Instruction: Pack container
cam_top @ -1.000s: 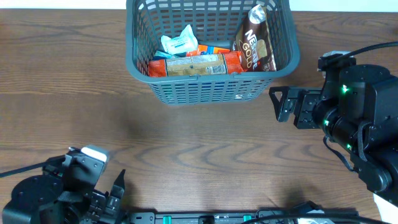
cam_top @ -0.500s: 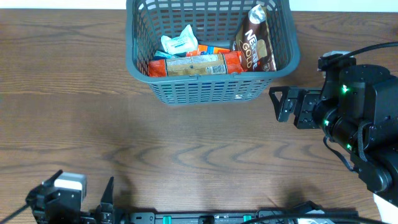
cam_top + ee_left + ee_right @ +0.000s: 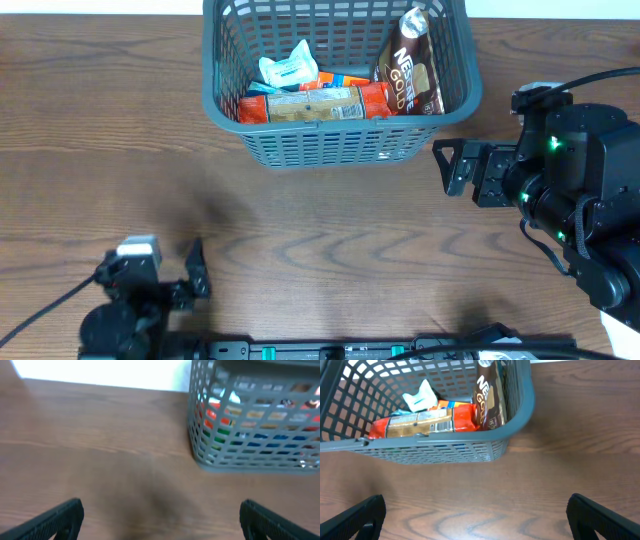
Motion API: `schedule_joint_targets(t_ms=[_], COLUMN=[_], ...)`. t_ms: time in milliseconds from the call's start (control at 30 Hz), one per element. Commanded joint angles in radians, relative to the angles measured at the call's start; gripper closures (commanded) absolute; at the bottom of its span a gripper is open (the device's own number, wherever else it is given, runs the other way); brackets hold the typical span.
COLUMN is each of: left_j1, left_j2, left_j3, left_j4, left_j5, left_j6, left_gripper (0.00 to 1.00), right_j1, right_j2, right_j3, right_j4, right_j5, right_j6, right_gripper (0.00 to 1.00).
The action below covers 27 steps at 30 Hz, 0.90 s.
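Several packets [image 3: 408, 62] in the container [image 3: 330, 146] — blurred from left wrist.

Claw [image 3: 477, 512] gapes before the filled container [image 3: 435, 452].

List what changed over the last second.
The left tool, open and empty, dropped back toward the near edge of the table, then came forward again, ending lower than it began. The right tool, the grey basket and its packets stayed put.

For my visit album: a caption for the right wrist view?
Open right fingers face the grey basket, which holds an orange packet and a brown pouch.
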Motion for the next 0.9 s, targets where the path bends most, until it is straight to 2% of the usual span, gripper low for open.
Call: schedule_joint_targets(t_ms=[0, 433, 600, 867], left_j1=[0.005, 0.031, 0.039, 0.039], left_j2=[-0.056, -0.091, -0.091, -0.089], left_j3=[-0.120, -0.360, -0.449, -0.451], left_j4=[0.088, 0.283, 0.373, 0.389], left_j5=[0.039, 0.040, 0.040, 0.036], left_j6=[-0.046, -0.072, -0.134, -0.135], left_gripper=[0.02, 0.02, 0.02, 0.01], right_j1=[-0.009, -0.009, -0.009, -0.009], right_j2=[0.000, 0.000, 0.000, 0.000], right_j3=[0.010, 0.010, 0.010, 0.010], right_j4=[-0.002, -0.002, -0.002, -0.002], right_j5=[0.000, 0.000, 0.000, 0.000], right_j6=[0.010, 0.010, 0.010, 0.010], right_gripper=[0.01, 0.01, 0.01, 0.01])
